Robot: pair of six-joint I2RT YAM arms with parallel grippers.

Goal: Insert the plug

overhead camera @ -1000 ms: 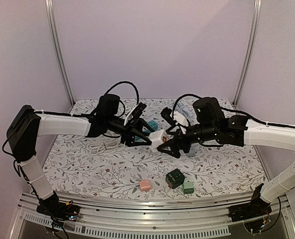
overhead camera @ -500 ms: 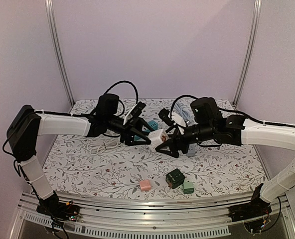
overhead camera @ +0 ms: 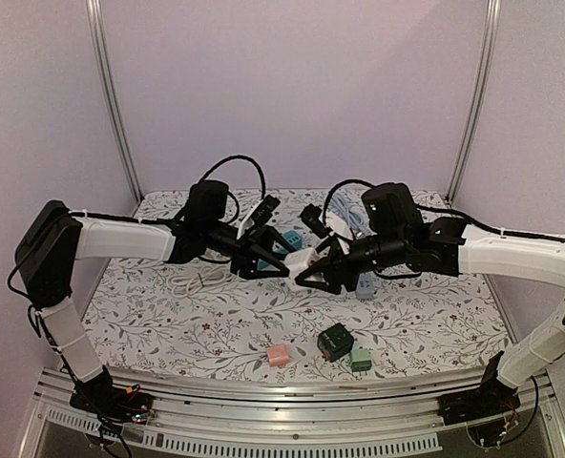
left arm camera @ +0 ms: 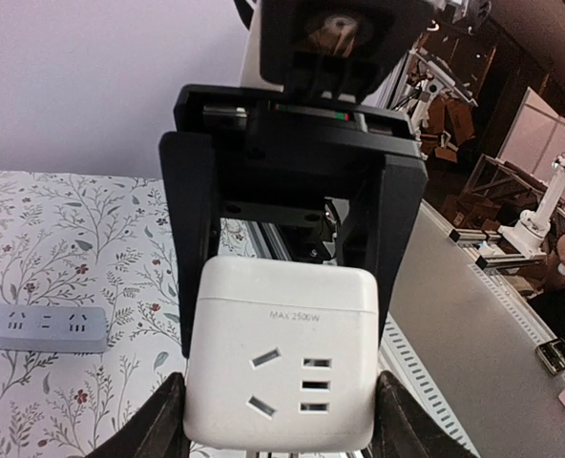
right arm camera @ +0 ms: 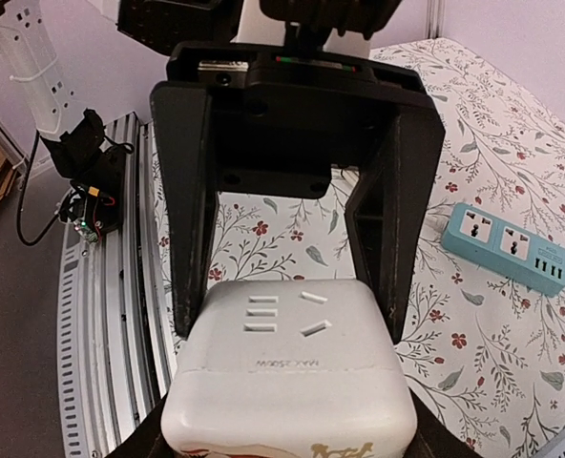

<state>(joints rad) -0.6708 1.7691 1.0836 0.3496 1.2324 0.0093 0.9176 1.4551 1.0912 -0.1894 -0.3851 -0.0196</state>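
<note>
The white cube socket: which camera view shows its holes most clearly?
The left wrist view: the white cube socket faces that camera squarely, so its holes and printed text show clearly. The right wrist view shows a holed face tilted away. The top external view shows only a small white block.

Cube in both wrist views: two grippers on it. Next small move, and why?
Probably open the left gripper slightly. The cube hangs above the table with a gripper on each end, and the right gripper has just closed on it, so the left likely must let go first.
</note>
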